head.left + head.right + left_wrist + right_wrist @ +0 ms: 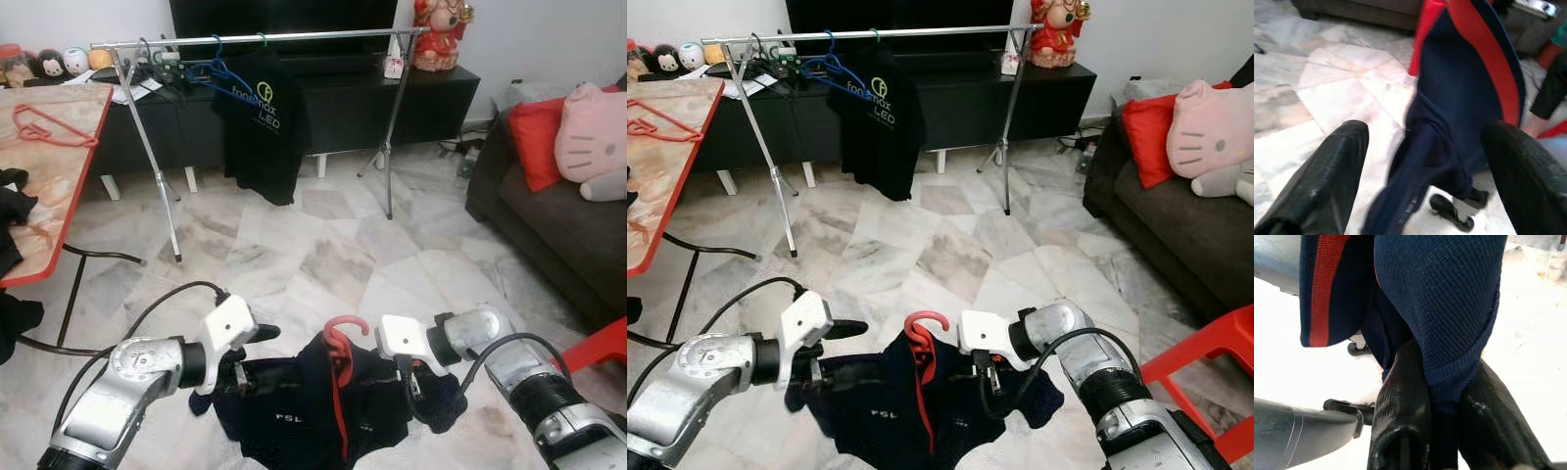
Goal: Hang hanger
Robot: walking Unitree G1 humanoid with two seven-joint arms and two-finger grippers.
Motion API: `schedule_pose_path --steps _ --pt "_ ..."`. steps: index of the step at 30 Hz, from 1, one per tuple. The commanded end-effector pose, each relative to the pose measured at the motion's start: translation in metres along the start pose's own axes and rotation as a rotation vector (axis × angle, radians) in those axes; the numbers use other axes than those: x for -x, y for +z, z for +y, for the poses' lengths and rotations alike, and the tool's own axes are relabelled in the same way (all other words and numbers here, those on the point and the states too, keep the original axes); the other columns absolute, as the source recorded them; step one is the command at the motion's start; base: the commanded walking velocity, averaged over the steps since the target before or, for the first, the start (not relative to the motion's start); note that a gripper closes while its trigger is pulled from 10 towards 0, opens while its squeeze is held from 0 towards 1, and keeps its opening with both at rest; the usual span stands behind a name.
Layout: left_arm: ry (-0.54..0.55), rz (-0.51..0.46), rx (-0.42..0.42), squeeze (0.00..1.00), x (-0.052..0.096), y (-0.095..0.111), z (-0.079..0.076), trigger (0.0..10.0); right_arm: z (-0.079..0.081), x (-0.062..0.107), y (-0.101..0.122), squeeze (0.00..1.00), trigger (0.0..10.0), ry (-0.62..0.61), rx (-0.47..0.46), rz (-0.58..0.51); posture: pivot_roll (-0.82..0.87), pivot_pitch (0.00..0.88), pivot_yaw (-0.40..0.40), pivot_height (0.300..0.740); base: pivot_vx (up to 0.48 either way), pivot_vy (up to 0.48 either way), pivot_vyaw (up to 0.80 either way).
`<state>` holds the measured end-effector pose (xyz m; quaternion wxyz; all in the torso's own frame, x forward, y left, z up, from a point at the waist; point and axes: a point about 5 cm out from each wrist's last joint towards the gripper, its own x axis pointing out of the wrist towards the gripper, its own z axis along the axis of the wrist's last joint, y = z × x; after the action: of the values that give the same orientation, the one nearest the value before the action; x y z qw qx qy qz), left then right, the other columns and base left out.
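Red hanger carries a navy shirt and hangs low, well short of the clothes rail. Right gripper pinches the shirt's cloth; left gripper sits spread beside the shirt, fingers apart.

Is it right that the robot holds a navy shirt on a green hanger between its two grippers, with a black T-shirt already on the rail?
Not quite: the hanger is red, not green, as the left eye view shows. The rest holds: the navy shirt hangs between the left gripper and right gripper, and a black T-shirt hangs on the rail.
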<state>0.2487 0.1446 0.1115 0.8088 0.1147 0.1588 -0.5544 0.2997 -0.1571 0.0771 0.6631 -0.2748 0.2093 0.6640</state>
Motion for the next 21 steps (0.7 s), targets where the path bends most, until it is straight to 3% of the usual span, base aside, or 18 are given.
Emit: schedule_pose_path --steps 1,15,16,17,18,19,20,21 --pt "-0.008 0.026 -0.015 0.00 -0.003 -0.003 0.001 10.0 -0.005 0.005 0.011 0.00 0.0 -0.010 0.051 -0.034 -0.01 0.000 -0.069 0.740 0.000 0.000 0.00" --pt "-0.075 -0.018 0.012 0.00 -0.032 -0.003 -0.010 10.0 -0.003 -0.005 0.032 0.00 0.0 0.029 0.100 -0.101 -0.02 0.000 -0.065 0.740 0.000 0.000 0.00" --pt "-0.076 -0.020 0.012 0.00 -0.032 -0.003 -0.010 9.0 -0.003 -0.006 0.032 0.00 0.0 0.032 0.101 -0.100 -0.02 0.000 -0.065 0.740 0.000 0.000 0.00" --pt "-0.078 -0.022 0.012 0.00 -0.033 -0.003 -0.011 9.0 -0.002 -0.007 0.032 0.00 0.0 0.035 0.101 -0.100 -0.02 0.000 -0.065 0.740 0.000 0.000 0.00" --pt "-0.078 -0.023 0.011 0.00 -0.033 -0.003 -0.011 2.8 -0.002 -0.007 0.032 0.00 0.0 0.036 0.101 -0.099 -0.02 0.000 -0.065 0.740 0.000 0.000 0.00" --pt "-0.078 -0.024 0.010 0.00 -0.033 -0.003 -0.010 2.8 -0.002 -0.007 0.032 0.00 0.0 0.037 0.100 -0.099 -0.02 0.000 -0.065 0.740 0.000 0.000 0.00" --pt "-0.079 -0.026 0.012 0.00 -0.033 -0.002 -0.010 0.0 -0.001 -0.008 0.032 0.00 0.0 0.038 0.099 -0.098 -0.02 0.000 -0.065 0.740 0.000 0.000 0.00" --pt "-0.080 -0.029 0.014 0.00 -0.032 -0.002 -0.010 0.0 -0.001 -0.008 0.032 0.00 0.0 0.040 0.098 -0.098 -0.02 0.000 -0.069 0.740 0.000 0.000 0.00"
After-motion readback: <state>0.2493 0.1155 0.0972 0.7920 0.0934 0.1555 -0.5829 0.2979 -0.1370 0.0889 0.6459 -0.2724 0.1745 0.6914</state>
